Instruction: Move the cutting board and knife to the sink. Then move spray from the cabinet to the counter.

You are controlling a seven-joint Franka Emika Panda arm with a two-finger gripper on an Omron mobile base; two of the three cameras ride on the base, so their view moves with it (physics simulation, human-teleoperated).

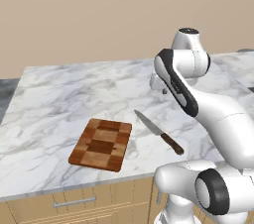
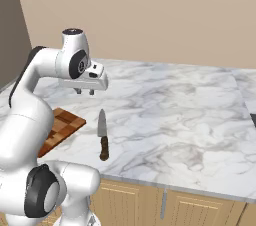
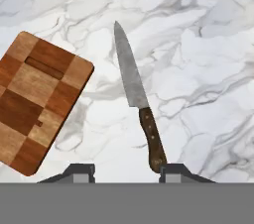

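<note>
The fingers hang spread apart in the air above the white marble bench, gripping nothing, with the knife lying flat on the bench below and a little nearer the front edge. In the hand view the two dark tips stand wide apart at the bottom, and the knife's brown handle ends just beside the right-hand tip, its silver blade pointing away up the view. The cutting board lies flat to the left of the knife, near it but not touching, one corner close above the left-hand tip. The left base view shows the whole checkered board and the knife side by side near the bench's front edge, above wooden drawer fronts with a metal handle, while the arm covers the fingers there. In the right base view the arm hides most of the board, but the spread fingers show clearly.
</note>
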